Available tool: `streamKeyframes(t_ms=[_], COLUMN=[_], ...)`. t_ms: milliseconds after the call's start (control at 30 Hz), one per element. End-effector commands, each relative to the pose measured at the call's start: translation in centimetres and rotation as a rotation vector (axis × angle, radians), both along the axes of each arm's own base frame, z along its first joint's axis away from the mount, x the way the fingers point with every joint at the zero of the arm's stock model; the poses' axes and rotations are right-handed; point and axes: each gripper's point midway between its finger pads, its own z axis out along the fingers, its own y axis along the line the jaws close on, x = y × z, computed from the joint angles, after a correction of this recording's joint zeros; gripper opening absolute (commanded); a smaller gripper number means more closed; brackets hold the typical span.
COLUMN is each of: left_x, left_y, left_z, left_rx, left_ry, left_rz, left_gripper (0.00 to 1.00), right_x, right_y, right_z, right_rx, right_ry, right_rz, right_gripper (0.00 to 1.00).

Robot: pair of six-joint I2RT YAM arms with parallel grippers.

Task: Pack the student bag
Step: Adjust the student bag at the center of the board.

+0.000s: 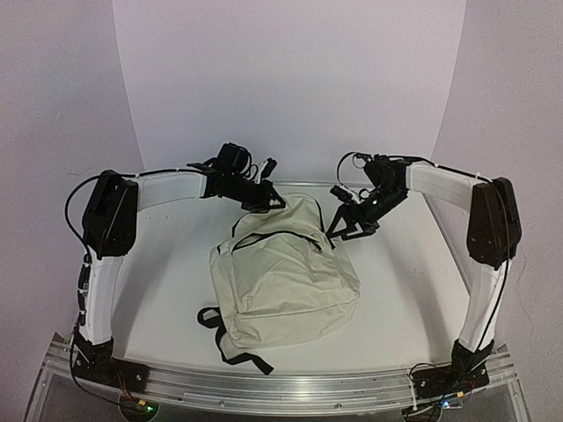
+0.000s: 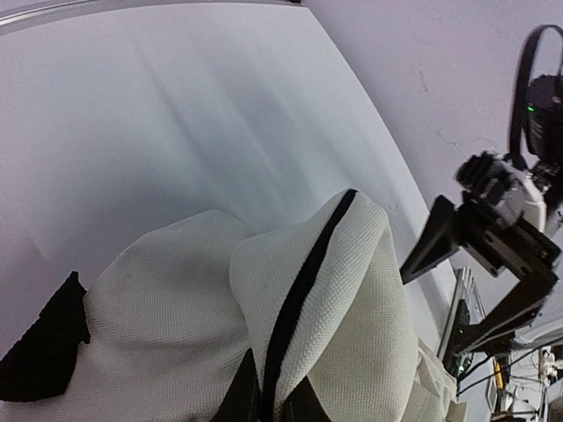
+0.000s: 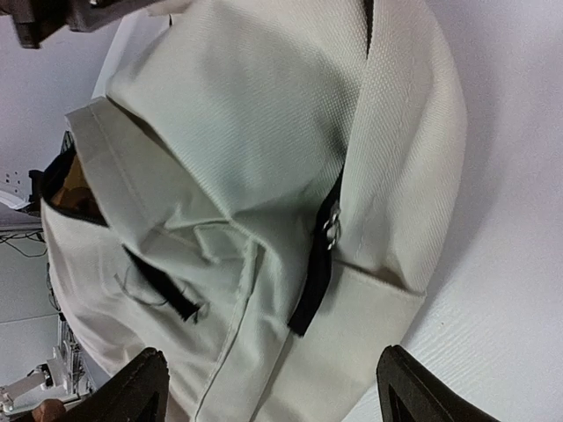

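Student bag (image 1: 283, 281) lies flat in the middle of the white table (image 1: 405, 290), between the two arms, front panel up; its long axis runs roughly from the near edge to the far edge, leaning a little to the left as it goes away from you; the top end points to the far wall and the bottom end, with the black straps (image 1: 211, 318) poking out from under it, points back toward the near edge; your left gripper (image 1: 264, 198) is closed right down at the far top corner and looks to have pinched a fold of the cream fabric there, which rises in a peak toward it; your right gripper (image 1: 350, 224) stands wide open at the far right shoulder of the bag, holding nothing, with the black zipper (image 3: 321, 264) and its metal pull just ahead of its fingers (image 3: 145, 387); as for progress, you have no loose items showing on the table; the right wrist view shows a dark gap at the bag's mouth, so I judge it not yet zipped shut; whether anything is inside you cannot tell
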Motion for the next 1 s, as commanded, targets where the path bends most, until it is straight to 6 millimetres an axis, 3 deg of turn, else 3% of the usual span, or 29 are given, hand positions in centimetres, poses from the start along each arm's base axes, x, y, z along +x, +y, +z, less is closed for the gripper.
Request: streamKeyframes(t_ms=[0, 200, 400, 633, 833, 900, 967], left_x=[-2.2, -4.6, -6.3, -5.9, -4.9, -3.7, -2.0], left_y=[-3.3, -4.8, -5.2, -5.5, -5.8, -5.4, -4.6], left_z=[8.1, 11.0, 13.9, 15.4, 15.6, 15.6, 15.8], left_rx=[-0.161, -0.206, -0.269, -0.282, -0.28, -0.263, -0.262], left_ry=[-0.159, -0.2, -0.223, -0.239, -0.242, -0.247, -0.234], left_rz=[-0.195, -0.301, -0.371, -0.359, -0.329, -0.286, -0.227], left_gripper=[0.06, 0.06, 0.06, 0.06, 0.06, 0.08, 0.1], right_x=[0.5, 2.2, 2.3, -1.2, -3.5, -3.5, -3.4], right_y=[1.4, 1.4, 2.2, 4.1, 5.6, 5.5, 5.3], right_z=[2.1, 4.0, 3.8, 6.2, 9.3, 10.7, 11.8], right_rx=[0.084, 0.067, 0.076, 0.182, 0.215, 0.224, 0.225], right_ry=[-0.043, -0.131, -0.118, -0.084, -0.137, -0.157, -0.181], right_rz=[0.008, -0.013, -0.009, 0.071, 0.119, 0.104, 0.085], right_gripper=[0.83, 0.9, 0.9, 0.76, 0.31, 0.12, 0.01])
